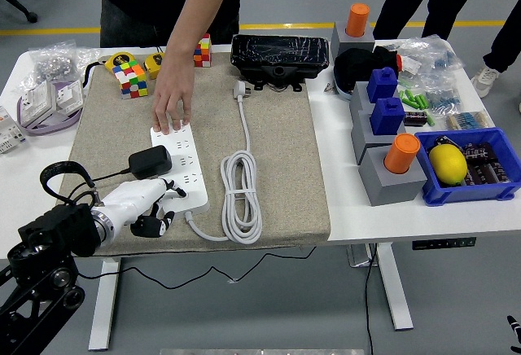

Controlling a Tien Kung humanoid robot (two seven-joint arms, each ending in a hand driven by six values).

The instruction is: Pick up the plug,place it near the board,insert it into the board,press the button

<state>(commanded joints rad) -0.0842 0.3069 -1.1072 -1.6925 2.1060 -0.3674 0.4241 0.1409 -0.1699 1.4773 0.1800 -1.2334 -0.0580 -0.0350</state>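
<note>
Lying lengthwise on a grey mat [277,159], the white board [181,168] serves as the reference for everything else. Plug [150,160]: black adapter, seated on the board's left side about midway along, its thin black cord looping off to the left. Left hand [143,206]: white, at the board's near left corner, fingers [172,189] loosely spread and clamped on nothing, fingertips just at the board's near end. Person's hand [172,102]: reaching in from the far side, palm down, fingers pressing the board's far end. White cable [242,196]: coiled just right of the board, its own plug lying further back on the mat. Colour cubes [132,76]: beyond the board's far end, one to the left, the other slightly to the right.
</note>
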